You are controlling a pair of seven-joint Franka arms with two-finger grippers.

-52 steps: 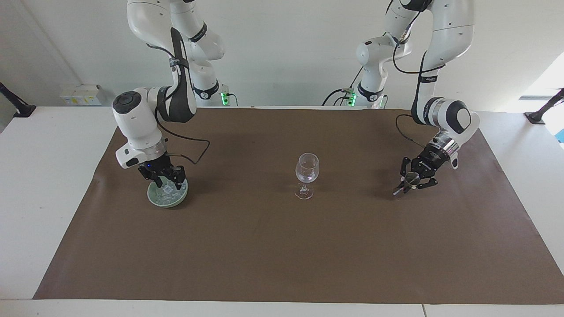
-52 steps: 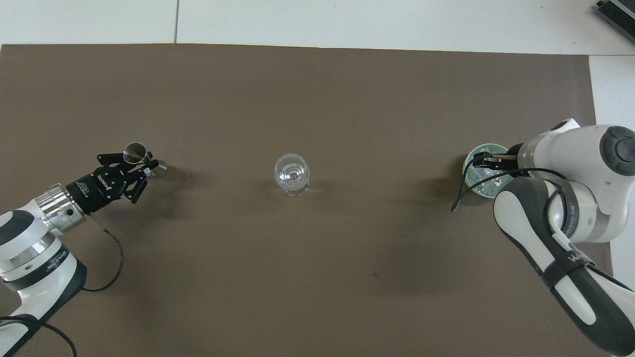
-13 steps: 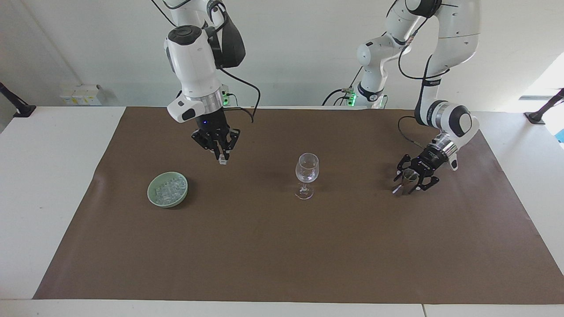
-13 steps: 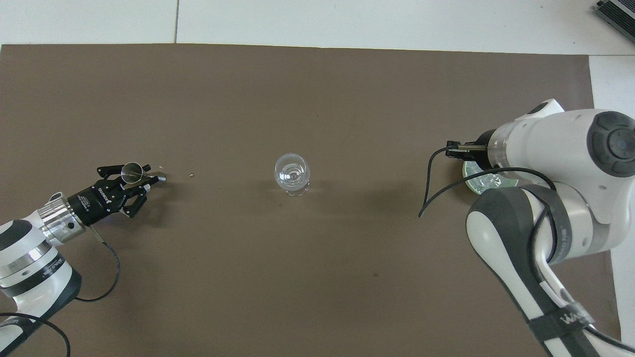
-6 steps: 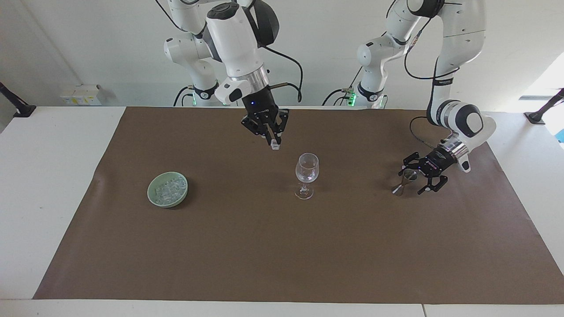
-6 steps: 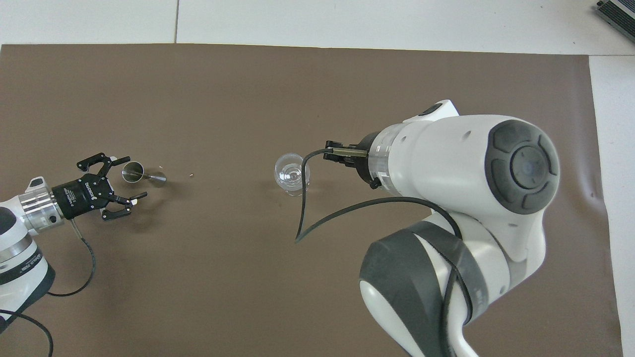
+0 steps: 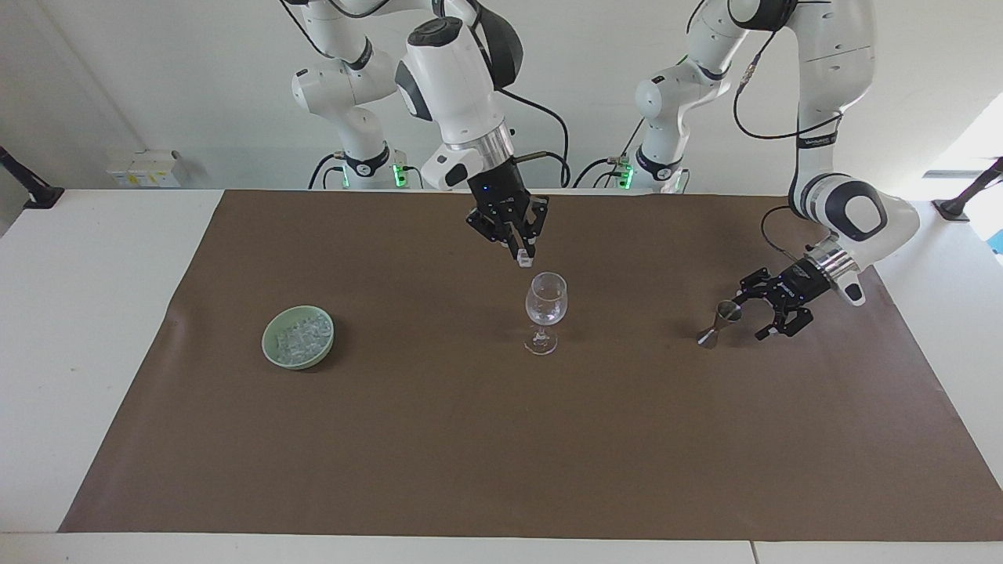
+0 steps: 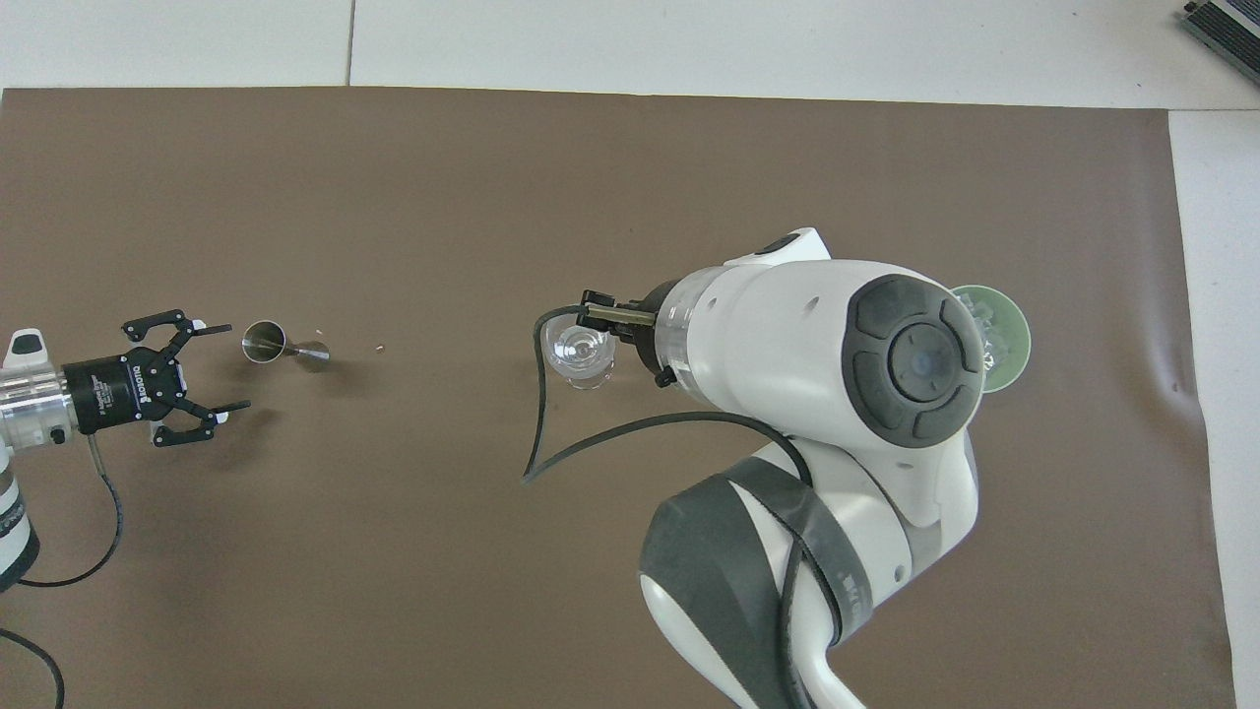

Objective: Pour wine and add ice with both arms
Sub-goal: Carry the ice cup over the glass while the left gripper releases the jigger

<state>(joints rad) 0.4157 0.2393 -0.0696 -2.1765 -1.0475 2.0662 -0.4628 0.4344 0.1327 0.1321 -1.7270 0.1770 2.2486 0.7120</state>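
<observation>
- The right gripper hangs just over the rim of the wine glass at mid-mat, fingertips pinched on one ice cube.
- The rest of the ice lies heaped in the green bowl, on the mat toward the right arm's end, well apart from that gripper.
- The left gripper hovers low toward the left arm's end, jaws spread wide and holding nothing, just beside the steel jigger, which stands free on the mat.
</observation>
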